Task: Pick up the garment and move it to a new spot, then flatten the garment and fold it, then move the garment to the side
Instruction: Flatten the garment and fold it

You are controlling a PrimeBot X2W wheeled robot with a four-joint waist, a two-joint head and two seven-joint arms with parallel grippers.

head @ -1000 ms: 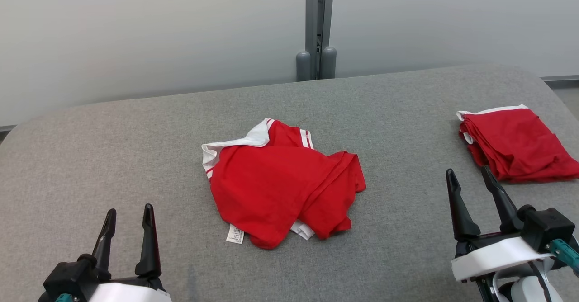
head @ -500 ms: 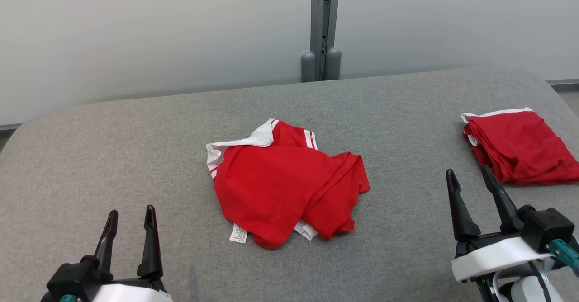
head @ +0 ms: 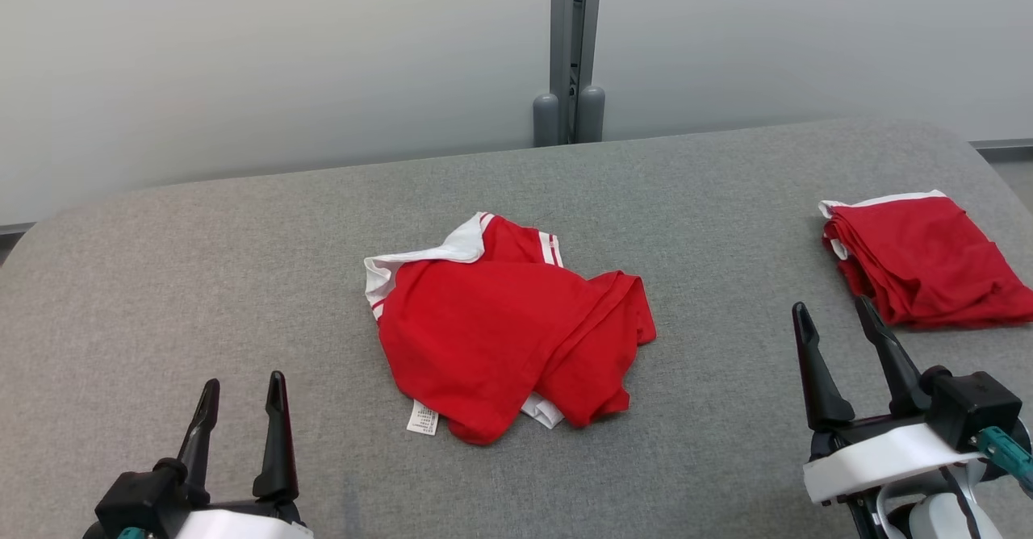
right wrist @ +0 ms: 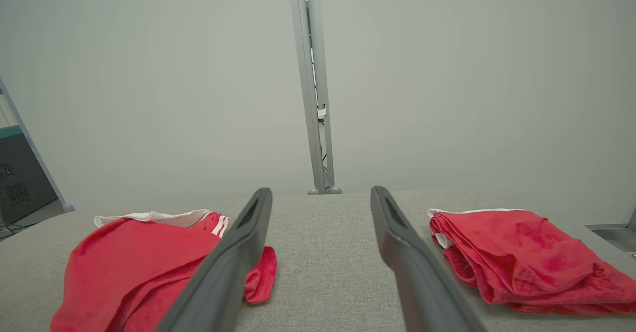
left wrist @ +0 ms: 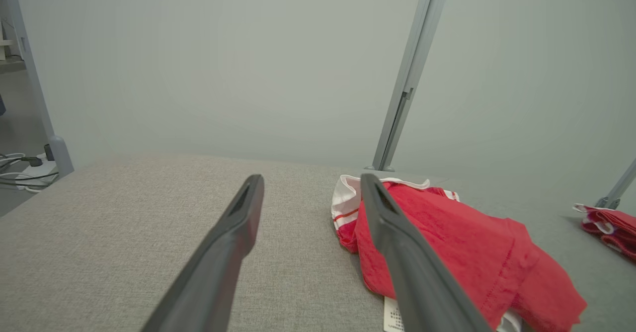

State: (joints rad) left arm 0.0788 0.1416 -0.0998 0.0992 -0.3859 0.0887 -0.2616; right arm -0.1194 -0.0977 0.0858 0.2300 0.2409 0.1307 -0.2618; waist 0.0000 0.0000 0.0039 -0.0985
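So the big grey padded table [head: 161, 281] takes up most of the scene, with a plain pale wall and a metal post [head: 569, 39] behind it. The crumpled red garment [head: 500, 329] with white trim sits in a heap right in the middle, and a second red piece, already folded [head: 920, 265], lies off at the far right edge. Both arms are parked at the near side: left gripper [head: 244, 380] low on the left, right gripper [head: 832, 307] near the folded stack. Both have their fingers spread wide, nothing between them, nothing touching cloth. Honestly not much has changed over the last second. The head camera wobbles a bit, the left gripper seems to creep a touch toward the heap, and the heap keeps exactly the same shape. My read is we're at the very start and the pickup hasn't begun. Little white care label [head: 421, 418] pokes out at the near edge, so the shirt looks partly inside out, which might make flattening fiddly
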